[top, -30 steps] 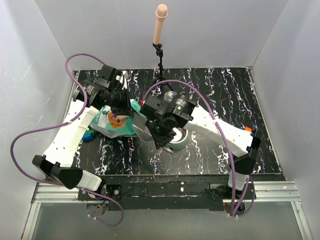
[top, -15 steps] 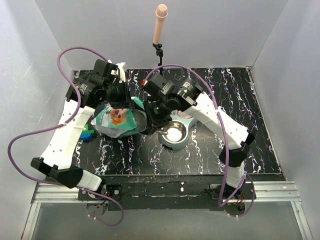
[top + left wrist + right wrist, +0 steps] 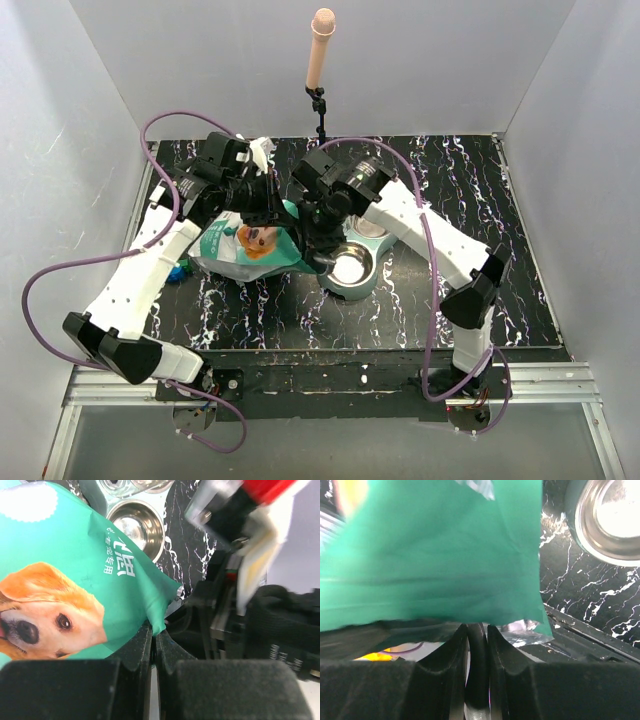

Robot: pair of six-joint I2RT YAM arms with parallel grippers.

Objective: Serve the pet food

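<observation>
1. Now that the right gripper (image 3: 476,632) is off the bowl (image 3: 352,267), it is clamped shut on the dark handle of a scoop and the left gripper (image 3: 153,638) on the bag (image 3: 245,246) edge.
2. The pet food is not visible and is probably inside the bag between the left jaws, so scooping it out comes next.

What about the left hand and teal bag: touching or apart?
Touching. Left wrist view shows the left hand pinching the teal bag by its edge.

Microphone (image 3: 322,45) stands at marbled table's (image 3: 460,180) rear edge.
</observation>
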